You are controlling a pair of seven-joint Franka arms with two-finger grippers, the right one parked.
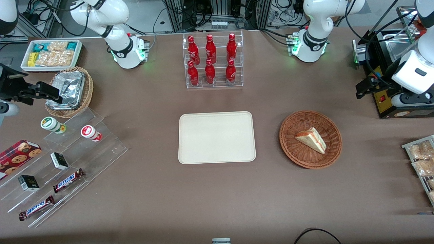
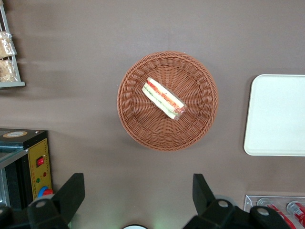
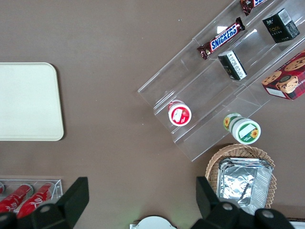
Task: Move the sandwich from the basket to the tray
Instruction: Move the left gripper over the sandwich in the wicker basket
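Note:
The sandwich (image 1: 312,139), a white bread wedge with red and green filling, lies in the round reddish-brown wicker basket (image 1: 288,142). The cream-white tray (image 1: 217,137) lies flat on the table beside the basket, toward the parked arm's end, with nothing on it. My left gripper (image 1: 365,88) hangs high above the table, farther from the front camera than the basket and toward the working arm's end. In the left wrist view the gripper (image 2: 137,183) is open and empty, with the sandwich (image 2: 163,98), the basket (image 2: 133,124) and an edge of the tray (image 2: 276,114) below it.
A clear rack of red bottles (image 1: 213,61) stands farther from the front camera than the tray. A black appliance (image 1: 390,67) and a rack of snack packets (image 1: 422,159) stand at the working arm's end. A clear stepped display (image 1: 67,159) and a foil-lined basket (image 1: 69,91) are at the parked arm's end.

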